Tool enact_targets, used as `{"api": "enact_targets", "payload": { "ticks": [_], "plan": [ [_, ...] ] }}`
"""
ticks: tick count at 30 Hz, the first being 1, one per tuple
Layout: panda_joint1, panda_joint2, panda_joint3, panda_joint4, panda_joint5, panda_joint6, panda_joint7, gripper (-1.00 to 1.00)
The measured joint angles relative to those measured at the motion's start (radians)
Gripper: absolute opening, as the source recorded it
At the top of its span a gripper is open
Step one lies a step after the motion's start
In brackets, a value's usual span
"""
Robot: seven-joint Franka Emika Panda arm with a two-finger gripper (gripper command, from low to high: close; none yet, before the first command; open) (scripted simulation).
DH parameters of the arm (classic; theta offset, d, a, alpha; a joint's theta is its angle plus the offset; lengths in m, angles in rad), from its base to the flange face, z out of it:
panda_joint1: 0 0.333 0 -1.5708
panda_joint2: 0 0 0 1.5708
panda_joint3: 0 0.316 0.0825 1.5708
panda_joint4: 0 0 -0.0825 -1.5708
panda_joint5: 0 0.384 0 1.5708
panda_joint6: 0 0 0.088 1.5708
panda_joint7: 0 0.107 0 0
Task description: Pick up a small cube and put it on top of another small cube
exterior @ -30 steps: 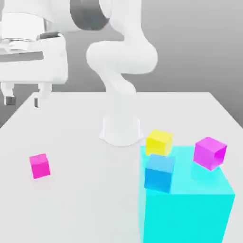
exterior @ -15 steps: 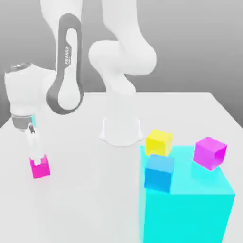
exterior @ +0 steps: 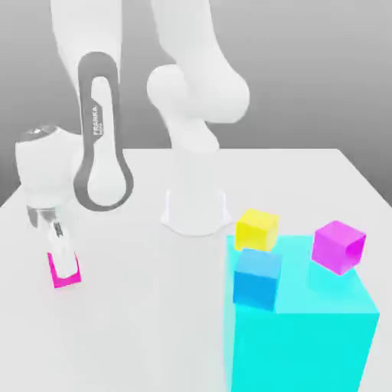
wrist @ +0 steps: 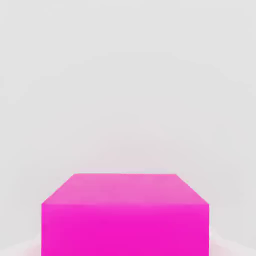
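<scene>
Gripper [exterior: 64,268] clamped on the hot-pink cube [exterior: 67,282], down on the table [exterior: 153,329].
Exterior view: the cube sits directly at the fingertips, its lower part showing at their six o'clock; the cyan block [exterior: 302,344] lies well apart, toward four o'clock, with the other small cubes on it. Hand view: the cube, squared to the hand and with no long axis, lies between the fingers; the next move is probably a straight lift.
</scene>
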State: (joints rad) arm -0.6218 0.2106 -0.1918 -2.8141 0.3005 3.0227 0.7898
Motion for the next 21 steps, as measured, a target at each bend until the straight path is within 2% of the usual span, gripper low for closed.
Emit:
{"api": "enact_targets", "payload": {
  "ticks": [5, 10, 12, 15, 21],
  "plan": [
    [0.061, -0.108, -0.105, -0.022, -0.174, -0.080, 0.127, -1.00],
    [0.038, -0.210, -0.117, -0.046, -0.301, -0.159, 0.223, -1.00],
    [0.026, -0.228, -0.082, -0.003, -0.309, -0.222, 0.218, -1.00],
    [0.171, -0.244, -0.009, 0.094, -0.305, -0.336, 0.191, -1.00],
    [0.368, -0.272, 0.080, 0.305, -0.294, -0.575, 0.132, -1.00]
  ]
}}
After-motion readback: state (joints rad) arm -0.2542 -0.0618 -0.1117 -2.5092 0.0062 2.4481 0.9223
